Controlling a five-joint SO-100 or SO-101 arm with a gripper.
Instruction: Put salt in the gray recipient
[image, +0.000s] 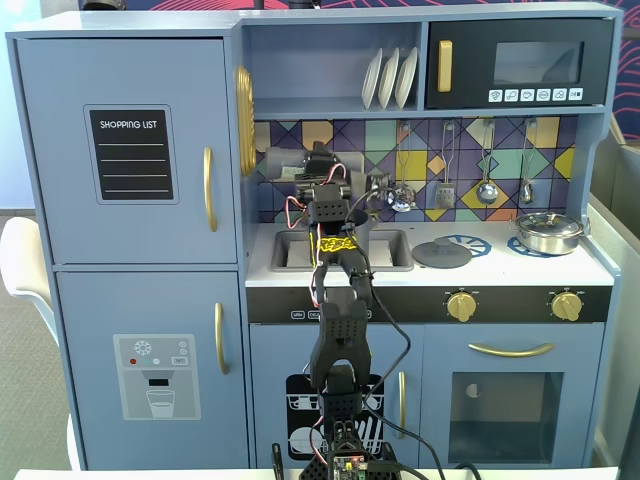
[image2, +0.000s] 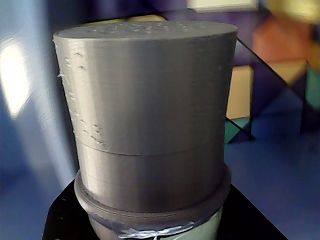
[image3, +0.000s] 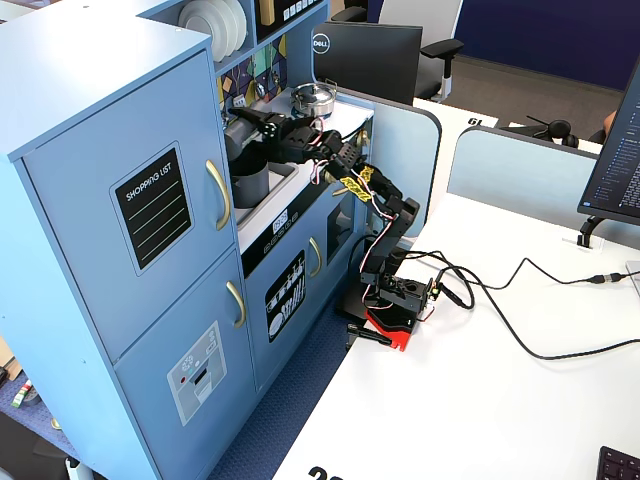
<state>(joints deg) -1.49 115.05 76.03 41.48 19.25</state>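
A: Where is the tall slim dark gray cylindrical salt shaker (image2: 150, 125) with the lighter cap?

B: It fills the middle of the wrist view, cap end up, a pale green label just showing at the bottom edge. The gripper (image3: 247, 122) appears clamped on it, carried near the upper middle of a fixed view.

A: And the matte dark gray cylindrical cooking pot (image3: 250, 180)?

B: Just below the shaker, at the sink of the blue toy kitchen (image3: 120, 250). In a fixed view the arm hides most of it.

A: So how to do it well?

B: Centre the cap over the pot's opening before tipping, tilt slowly, keep the grip firm, and stay clear of the shiny steel lidded pot (image: 546, 231) at right.
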